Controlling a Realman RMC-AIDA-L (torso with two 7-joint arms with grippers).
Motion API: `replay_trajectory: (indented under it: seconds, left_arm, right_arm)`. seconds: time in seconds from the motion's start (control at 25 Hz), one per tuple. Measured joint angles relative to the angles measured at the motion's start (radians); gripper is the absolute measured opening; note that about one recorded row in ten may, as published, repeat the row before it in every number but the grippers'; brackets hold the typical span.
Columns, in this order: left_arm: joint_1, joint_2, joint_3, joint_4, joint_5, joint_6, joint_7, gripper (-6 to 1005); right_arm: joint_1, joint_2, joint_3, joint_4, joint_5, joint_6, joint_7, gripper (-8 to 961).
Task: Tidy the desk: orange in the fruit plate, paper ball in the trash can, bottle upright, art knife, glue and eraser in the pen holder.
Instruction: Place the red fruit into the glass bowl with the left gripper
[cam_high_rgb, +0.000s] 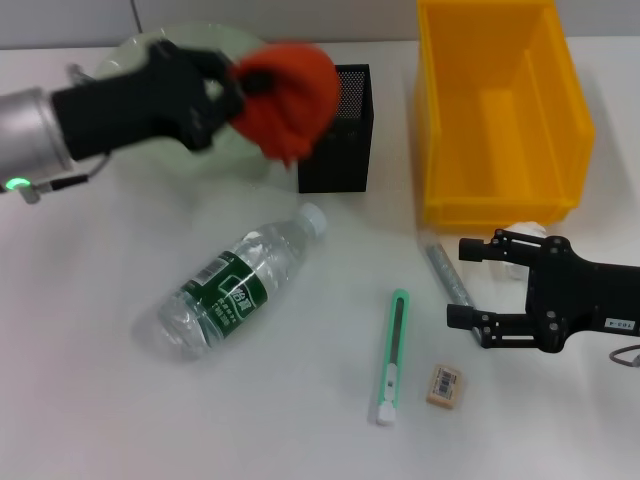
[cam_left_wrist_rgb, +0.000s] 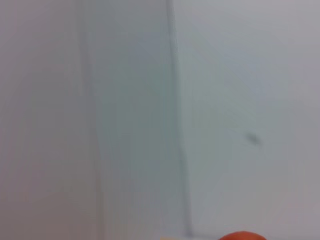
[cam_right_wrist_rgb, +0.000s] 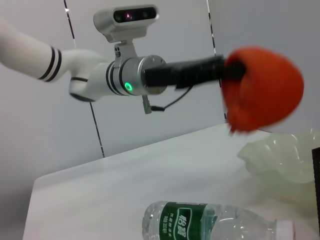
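My left gripper (cam_high_rgb: 240, 85) is shut on the orange (cam_high_rgb: 290, 95) and holds it in the air over the right edge of the pale green fruit plate (cam_high_rgb: 200, 165), next to the black mesh pen holder (cam_high_rgb: 338, 130). The orange also shows in the right wrist view (cam_right_wrist_rgb: 262, 90) and the left wrist view (cam_left_wrist_rgb: 242, 236). The bottle (cam_high_rgb: 235, 285) lies on its side at the middle. The green art knife (cam_high_rgb: 392, 355), the eraser (cam_high_rgb: 445, 385) and the grey glue stick (cam_high_rgb: 445, 270) lie on the table. My right gripper (cam_high_rgb: 468, 284) is open beside the glue. The white paper ball (cam_high_rgb: 525, 233) is partly hidden behind it.
A yellow bin (cam_high_rgb: 500, 110) stands at the back right, behind my right gripper. The right wrist view shows the plate (cam_right_wrist_rgb: 285, 155) and the lying bottle (cam_right_wrist_rgb: 210, 222) under the left arm (cam_right_wrist_rgb: 190, 72).
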Motion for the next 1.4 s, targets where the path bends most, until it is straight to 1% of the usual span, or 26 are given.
replay_trajectory:
  seconds: [0.04,0.08,0.12,0.2,0.24,0.28,0.36,0.4,0.48,0.52,0.56,0.6,0.64,0.72,0.76,0.92,1.12,1.16,1.4]
  left_arm:
    - [0.000,0.000,0.000,0.000,0.000,0.000,0.000,65]
    - [0.023,0.000,-0.001,-0.006,-0.077,-0.006,0.001,65]
    - [0.062,-0.003,-0.005,-0.042,-0.240,-0.038,0.002,65]
    - [0.072,-0.003,-0.005,-0.064,-0.302,-0.065,0.004,65]
    - [0.072,-0.003,-0.005,-0.064,-0.302,-0.065,0.004,65]
    - [0.078,-0.003,-0.003,-0.090,-0.356,-0.104,0.011,65]
    - [0.078,-0.003,-0.003,-0.124,-0.400,-0.166,0.036,65]
    - [0.076,-0.004,-0.003,-0.142,-0.419,-0.200,0.053,65]
    - [0.076,-0.004,-0.003,-0.142,-0.419,-0.200,0.053,65]
    - [0.072,-0.005,-0.004,-0.161,-0.437,-0.238,0.070,66]
    - [0.057,-0.007,-0.005,-0.214,-0.510,-0.363,0.128,66]
    - [0.049,-0.007,-0.004,-0.232,-0.532,-0.406,0.150,66]
    - [0.049,-0.007,-0.004,-0.232,-0.532,-0.406,0.150,66]
    - [0.034,-0.008,-0.003,-0.250,-0.550,-0.484,0.182,66]
    - [0.034,-0.008,-0.003,-0.250,-0.550,-0.484,0.182,66]
    - [-0.003,-0.008,-0.001,-0.295,-0.548,-0.622,0.254,66]
    - [-0.007,-0.008,-0.001,-0.297,-0.547,-0.637,0.260,66]
    - [-0.013,-0.009,0.000,-0.299,-0.545,-0.660,0.269,66]
    - [-0.033,-0.009,0.001,-0.308,-0.546,-0.699,0.289,66]
  right_arm:
    - [0.001,0.000,-0.001,0.000,0.000,0.000,0.000,826]
    - [0.002,0.001,-0.001,0.000,0.000,0.000,0.000,826]
    - [0.004,0.002,-0.002,0.000,0.000,0.000,0.000,826]
    - [0.005,0.002,-0.002,0.000,0.000,0.000,0.000,826]
    - [0.007,0.003,-0.002,0.000,0.000,0.000,0.000,826]
    - [0.007,0.003,-0.002,0.000,0.000,0.000,0.000,826]
    - [0.008,0.003,-0.002,0.000,0.000,0.000,-0.001,826]
    - [0.008,0.004,-0.002,0.000,0.000,0.000,-0.002,826]
    - [0.008,0.004,-0.002,0.000,0.000,0.000,-0.007,826]
    - [0.005,0.006,0.000,0.000,0.000,0.000,-0.013,826]
    - [0.004,0.006,0.001,0.000,0.000,0.000,-0.015,826]
    - [0.003,0.006,0.002,0.000,0.000,0.000,-0.016,826]
    - [0.003,0.006,0.002,0.000,0.000,0.000,-0.016,826]
    - [0.002,0.006,0.003,0.000,0.000,0.000,-0.016,827]
    - [0.002,0.006,0.003,0.000,0.000,0.000,-0.016,827]
    - [0.000,0.006,0.003,0.000,0.000,-0.001,-0.024,827]
    - [0.001,0.006,0.002,0.000,0.000,0.000,-0.027,827]
    - [0.001,0.006,0.002,0.000,0.000,0.000,-0.027,827]
    - [0.002,0.006,-0.001,0.000,0.000,0.000,-0.030,826]
